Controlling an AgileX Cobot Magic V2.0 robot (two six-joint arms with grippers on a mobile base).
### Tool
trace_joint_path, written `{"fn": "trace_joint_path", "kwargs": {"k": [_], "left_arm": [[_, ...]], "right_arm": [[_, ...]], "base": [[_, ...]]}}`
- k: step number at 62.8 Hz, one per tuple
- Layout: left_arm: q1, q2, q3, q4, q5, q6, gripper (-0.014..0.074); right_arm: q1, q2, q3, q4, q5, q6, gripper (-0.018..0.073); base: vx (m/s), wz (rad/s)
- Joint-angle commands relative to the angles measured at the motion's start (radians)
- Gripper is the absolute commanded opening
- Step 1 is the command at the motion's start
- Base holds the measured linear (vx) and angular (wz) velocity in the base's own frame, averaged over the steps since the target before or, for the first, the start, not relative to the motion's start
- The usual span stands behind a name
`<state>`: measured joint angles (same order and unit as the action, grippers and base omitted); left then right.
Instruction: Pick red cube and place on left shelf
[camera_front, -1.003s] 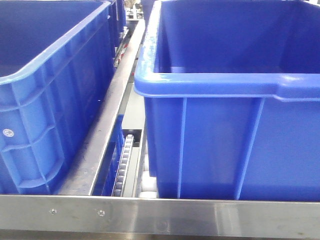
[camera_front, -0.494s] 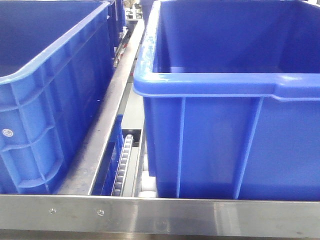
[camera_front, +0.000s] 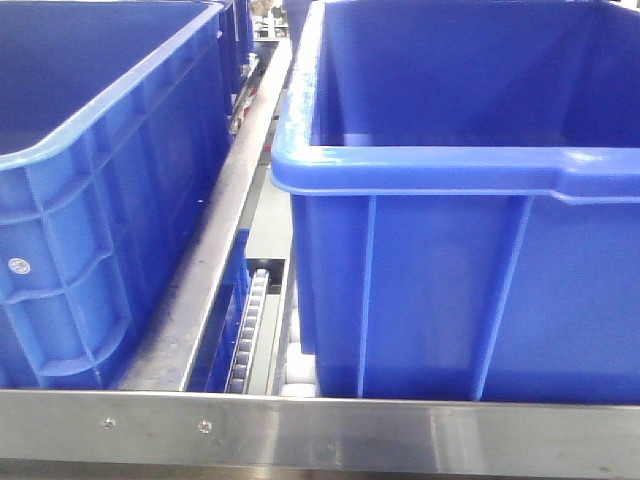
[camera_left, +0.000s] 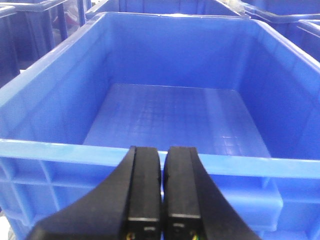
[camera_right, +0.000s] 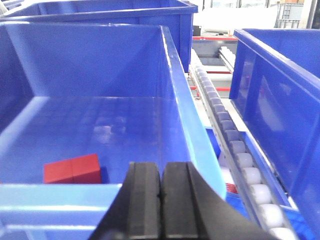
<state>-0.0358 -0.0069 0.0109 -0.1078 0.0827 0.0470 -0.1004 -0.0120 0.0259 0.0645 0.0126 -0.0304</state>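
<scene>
Red cube (camera_right: 71, 169) lies on the floor of a blue crate (camera_right: 175, 100), awaiting pickup | right gripper (camera_right: 161, 200) above near rim, jaws together, empty | left gripper (camera_left: 163, 192) jaws together, facing an empty crate (camera_left: 45, 85)

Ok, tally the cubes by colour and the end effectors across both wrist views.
Red cubes: 1, the red cube
Black end effectors: 2, the left end effector and the right end effector
Total: 3

Matte black, blocky claw (camera_left: 161, 190) fingers.
</scene>
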Motion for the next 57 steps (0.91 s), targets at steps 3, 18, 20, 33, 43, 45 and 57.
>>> {"fn": "trace_joint_path", "kwargs": {"k": [3, 18, 20, 33, 43, 45, 57], "left_arm": [[0.001, -0.014, 0.024, -0.005, -0.091, -0.007, 0.0102], [0.001, -0.014, 0.024, -0.005, -0.091, -0.007, 0.0102], [0.001, -0.014, 0.024, -0.005, -0.091, -0.007, 0.0102], [0.001, -0.014, 0.024, -0.005, -0.091, -0.007, 0.0102], [0.001, -0.014, 0.024, -0.005, -0.091, -0.007, 0.0102], [0.001, -0.014, 0.024, -0.005, -0.091, -0.007, 0.0102], [0.001, -0.014, 0.024, -0.005, -0.091, -0.007, 0.0102]], "right_arm": [[-0.005, -0.016, -0.021, 0.003, -0.112, 0.030, 0.0050], [-0.005, -0.016, -0.021, 0.003, -0.120, 0.039, 0.0050], [-0.005, -0.016, -0.021, 0.003, -0.119, 0.039, 0.0050], [-0.005, -0.016, -0.021, 0.003, -0.112, 0.039, 0.0050], [-0.005, -0.016, -0.021, 0.003, -0.112, 0.039, 0.0050], [-0.005, -0.016, -0.021, 0.003, -0.112, 0.039, 0.0050], [-0.005, -0.016, -0.021, 0.003, -0.112, 0.039, 0.0050]], "base": [[0.00, 0.00], [0.00, 0.00], [0.00, 0.00], [0.00, 0.00], [0.00, 0.00], [0.00, 0.00], [0.00, 0.00]]}}
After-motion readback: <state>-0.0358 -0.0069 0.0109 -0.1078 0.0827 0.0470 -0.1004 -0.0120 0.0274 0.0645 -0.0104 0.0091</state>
